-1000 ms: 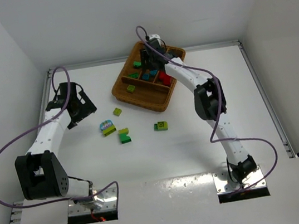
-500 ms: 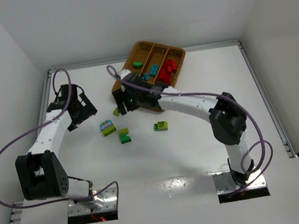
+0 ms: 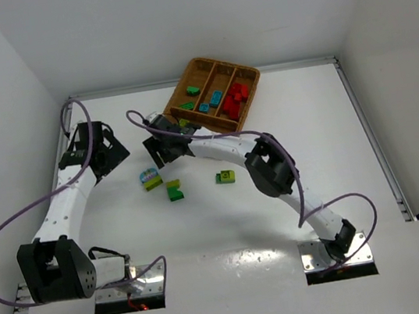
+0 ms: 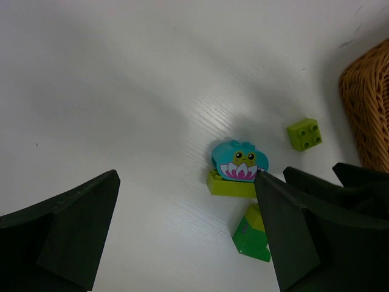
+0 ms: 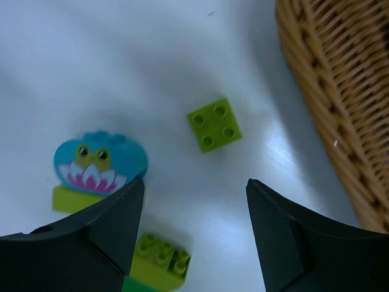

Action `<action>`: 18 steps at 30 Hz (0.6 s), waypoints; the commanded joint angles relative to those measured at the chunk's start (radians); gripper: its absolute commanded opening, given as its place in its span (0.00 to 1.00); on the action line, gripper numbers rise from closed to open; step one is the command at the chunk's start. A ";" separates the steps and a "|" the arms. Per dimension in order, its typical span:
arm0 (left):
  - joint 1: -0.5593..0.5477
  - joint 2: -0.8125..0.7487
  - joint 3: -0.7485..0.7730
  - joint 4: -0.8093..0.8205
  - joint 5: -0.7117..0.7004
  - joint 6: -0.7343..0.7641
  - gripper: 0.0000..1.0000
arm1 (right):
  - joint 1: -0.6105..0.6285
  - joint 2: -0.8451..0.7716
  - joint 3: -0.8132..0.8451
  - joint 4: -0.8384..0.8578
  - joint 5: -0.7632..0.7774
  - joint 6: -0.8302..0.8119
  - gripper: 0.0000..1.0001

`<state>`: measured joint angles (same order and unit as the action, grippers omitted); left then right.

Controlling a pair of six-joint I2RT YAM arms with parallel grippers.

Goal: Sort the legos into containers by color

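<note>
Right gripper (image 5: 193, 188) hovers open and empty over a lime brick (image 5: 214, 125) lying near the wicker tray (image 5: 328, 91). Left gripper (image 4: 185, 182) is open too. Red bricks (image 3: 234, 99) apparently share one compartment.

A brown woven wicker tray (image 5: 328, 85) is sitting far back on the white table (image 3: 351, 151), small plastic bricks (image 3: 234, 99) lying in its compartments. A lime square brick (image 5: 214, 125) is lying just beside it; nearer, a blue flower-printed brick (image 4: 239, 161) is resting on a flat lime brick (image 4: 226, 185), a green-and-lime stack (image 4: 252, 234) to their right.
</note>
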<state>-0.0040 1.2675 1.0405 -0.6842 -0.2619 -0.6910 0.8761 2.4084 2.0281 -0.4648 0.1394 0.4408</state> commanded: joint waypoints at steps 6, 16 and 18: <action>0.015 -0.022 -0.007 0.006 -0.028 -0.024 1.00 | -0.034 0.113 0.179 -0.017 0.094 -0.051 0.69; 0.024 -0.022 -0.007 -0.003 -0.039 -0.015 1.00 | -0.034 0.221 0.294 -0.008 0.063 -0.070 0.62; 0.024 -0.022 0.003 -0.003 -0.048 -0.015 1.00 | -0.034 0.221 0.284 -0.008 0.063 -0.070 0.58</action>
<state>0.0067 1.2648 1.0401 -0.6884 -0.2871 -0.7006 0.8455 2.6247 2.2745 -0.4931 0.2001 0.3855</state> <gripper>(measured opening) 1.000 0.595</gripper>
